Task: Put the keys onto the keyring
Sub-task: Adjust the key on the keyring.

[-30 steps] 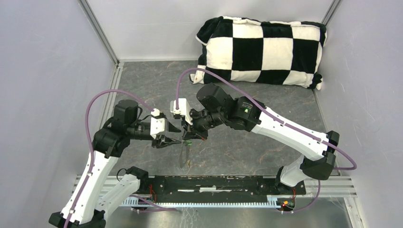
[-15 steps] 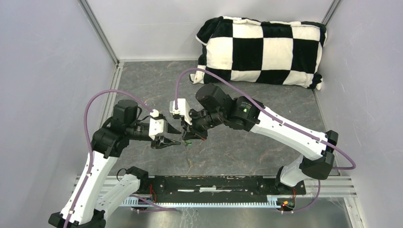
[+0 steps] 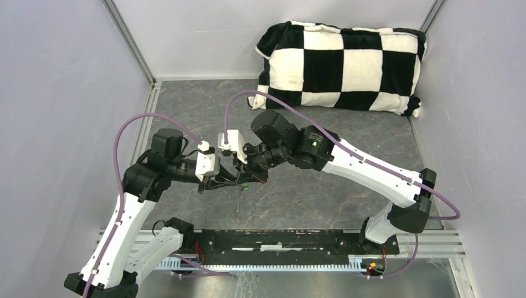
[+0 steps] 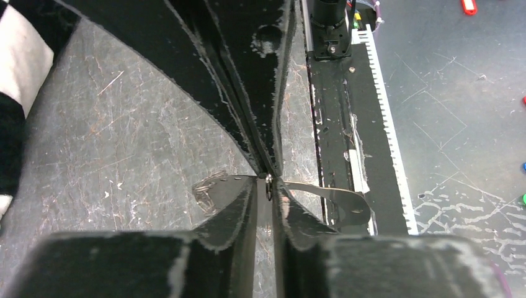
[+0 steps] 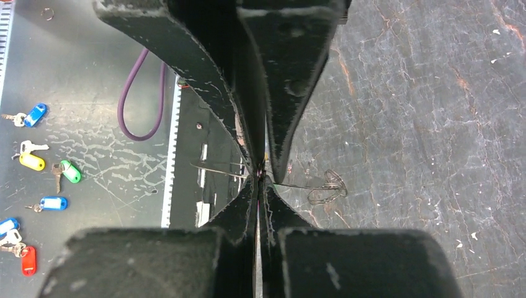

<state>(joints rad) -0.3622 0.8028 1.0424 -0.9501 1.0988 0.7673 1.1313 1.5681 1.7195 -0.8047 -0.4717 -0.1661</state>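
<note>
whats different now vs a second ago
The left hand stayed beside the right hand and narrowed its jaws onto the keyring. The loop that hung plainly below the hands a second ago is hard to make out from above now. The right hand eased slightly left. Unchanged: right hand shut on the keyring, checkered pillow at the back.

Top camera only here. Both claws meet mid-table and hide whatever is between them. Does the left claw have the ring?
Observer: Yes. In its wrist view the left claw is pinched shut on the keyring; metal runs out either side of the tips.
Operator: And the right claw?
Observer: Shut too, on the same thin wire, by its wrist view.
Operator: Any spare keys around?
Observer: Several tagged keys, blue, yellow, green, red, lie off the tabletop, past its near edge.
</note>
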